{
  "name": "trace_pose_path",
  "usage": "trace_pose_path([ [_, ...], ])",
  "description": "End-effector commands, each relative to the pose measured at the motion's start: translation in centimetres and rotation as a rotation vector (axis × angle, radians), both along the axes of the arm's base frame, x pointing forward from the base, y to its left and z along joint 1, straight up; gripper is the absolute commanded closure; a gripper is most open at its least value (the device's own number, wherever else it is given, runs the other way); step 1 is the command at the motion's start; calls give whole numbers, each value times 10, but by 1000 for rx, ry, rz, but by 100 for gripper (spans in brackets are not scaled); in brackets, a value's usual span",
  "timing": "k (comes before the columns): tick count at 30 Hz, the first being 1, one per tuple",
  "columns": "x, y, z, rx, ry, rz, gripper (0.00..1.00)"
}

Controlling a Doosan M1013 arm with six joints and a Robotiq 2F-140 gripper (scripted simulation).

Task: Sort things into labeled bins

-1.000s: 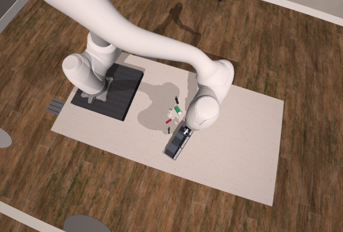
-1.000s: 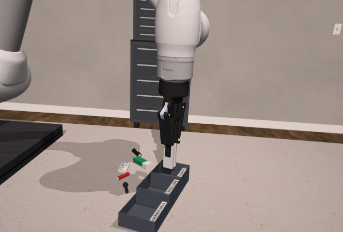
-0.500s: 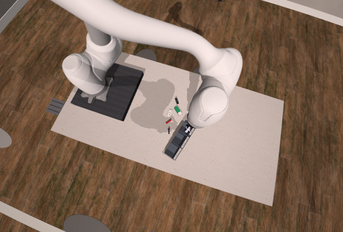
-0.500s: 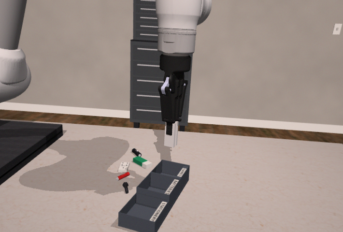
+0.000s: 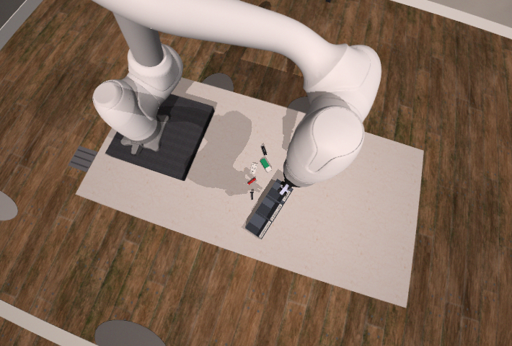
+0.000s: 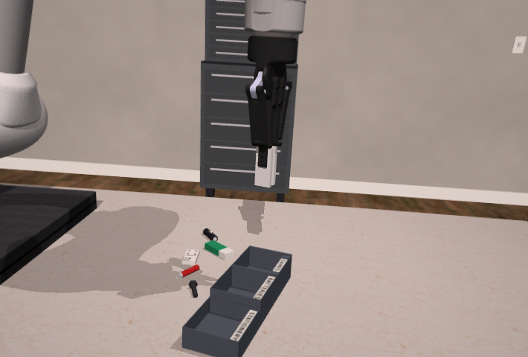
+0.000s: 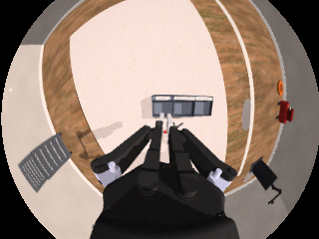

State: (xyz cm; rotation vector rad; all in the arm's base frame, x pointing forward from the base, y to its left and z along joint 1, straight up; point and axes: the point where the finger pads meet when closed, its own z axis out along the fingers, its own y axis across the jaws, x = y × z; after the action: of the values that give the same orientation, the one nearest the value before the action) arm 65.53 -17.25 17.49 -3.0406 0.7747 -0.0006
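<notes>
My gripper point(image 6: 266, 178) point(image 7: 164, 119) is shut and empty, its pale fingertips close together, hanging above the table near the GAMES end of the bin row. The dark bins are labelled GAMES point(image 6: 288, 269), BATTERIES point(image 6: 233, 302) and STATIONERY point(image 6: 210, 345). Beside them on the table lie a black cylinder point(image 5: 264, 150) point(image 6: 210, 234), a green and white eraser point(image 5: 265, 164) point(image 6: 217, 248), a white domino point(image 5: 254, 167) point(image 6: 191, 256), a red cylinder point(image 5: 251, 180) point(image 6: 190, 270) with a pale end, and a black bolt point(image 5: 252, 194) point(image 6: 193, 288). The floor of the GAMES bin is partly hidden.
The bins stand end to end in one row on the pale table point(image 5: 346, 228) point(image 6: 399, 273). The arm's black base plate point(image 5: 191, 134) point(image 6: 33, 223) is on the left. A grey drawer cabinet point(image 6: 227, 138) stands behind the table in the exterior view.
</notes>
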Motion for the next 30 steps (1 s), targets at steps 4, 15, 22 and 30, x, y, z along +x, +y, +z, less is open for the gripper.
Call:
trace_pose_path([
  [4,-14,23,-20,0,1,-189,77],
  [15,-45,73,-66,1,1,-341,77],
  [22,-69,113,-102,1,1,-341,77],
  [30,-77,127,-112,1,1,-341,77],
])
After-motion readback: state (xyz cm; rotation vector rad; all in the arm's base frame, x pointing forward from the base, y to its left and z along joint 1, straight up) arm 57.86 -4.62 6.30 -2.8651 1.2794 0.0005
